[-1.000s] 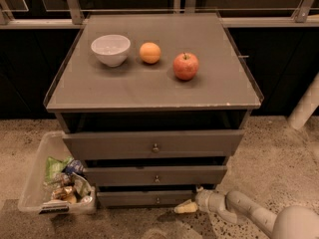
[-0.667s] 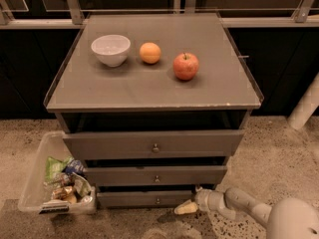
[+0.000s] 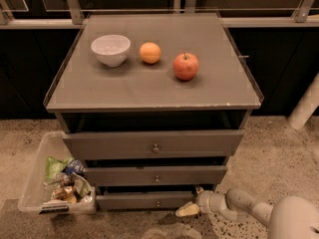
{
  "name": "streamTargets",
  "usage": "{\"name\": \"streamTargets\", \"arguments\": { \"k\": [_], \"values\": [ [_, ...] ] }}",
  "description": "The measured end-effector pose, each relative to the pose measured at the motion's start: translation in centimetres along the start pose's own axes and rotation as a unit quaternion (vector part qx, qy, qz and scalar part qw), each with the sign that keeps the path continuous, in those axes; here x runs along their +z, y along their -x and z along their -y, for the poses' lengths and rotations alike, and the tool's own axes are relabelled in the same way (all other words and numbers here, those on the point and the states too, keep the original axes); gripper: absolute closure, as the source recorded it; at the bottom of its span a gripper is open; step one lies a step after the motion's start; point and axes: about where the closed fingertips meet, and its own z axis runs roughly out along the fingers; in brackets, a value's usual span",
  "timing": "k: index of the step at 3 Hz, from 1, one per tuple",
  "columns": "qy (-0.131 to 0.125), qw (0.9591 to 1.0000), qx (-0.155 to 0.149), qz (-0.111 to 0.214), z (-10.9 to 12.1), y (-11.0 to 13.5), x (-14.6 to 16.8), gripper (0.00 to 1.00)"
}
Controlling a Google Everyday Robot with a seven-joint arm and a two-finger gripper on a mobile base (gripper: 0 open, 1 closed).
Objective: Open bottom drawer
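Bottom drawer (image 3: pixel 134 201) is the lowest of three grey fronts in the cabinet (image 3: pixel 149 91), just above the floor, with its knob (image 3: pixel 158 203) at centre. The gripper (image 3: pixel 188 209) is low at the drawer front's right end, well right of the knob; it is fully open. A bowl (image 3: pixel 110 49), orange (image 3: pixel 150 53) and apple (image 3: pixel 186 66) stand on top.

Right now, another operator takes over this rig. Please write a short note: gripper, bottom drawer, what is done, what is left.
Gripper: low near the floor, at the right end of the bottom drawer, to the right of its knob and not on it.
Done: the gripper is at drawer height.
Left: keep pulling the drawer out by the right end of its front; it is already partly open.
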Motion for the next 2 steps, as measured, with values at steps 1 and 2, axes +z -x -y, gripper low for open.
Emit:
{"name": "streamTargets", "arguments": {
  "k": [1, 2],
  "values": [
    [0.024, 0.9988, 0.039, -0.016, -2.3, -0.9, -1.2, 0.0],
    [0.059, 0.9943, 0.084, -0.031, -4.9, -1.3, -3.2, 0.0]
  ]
}}
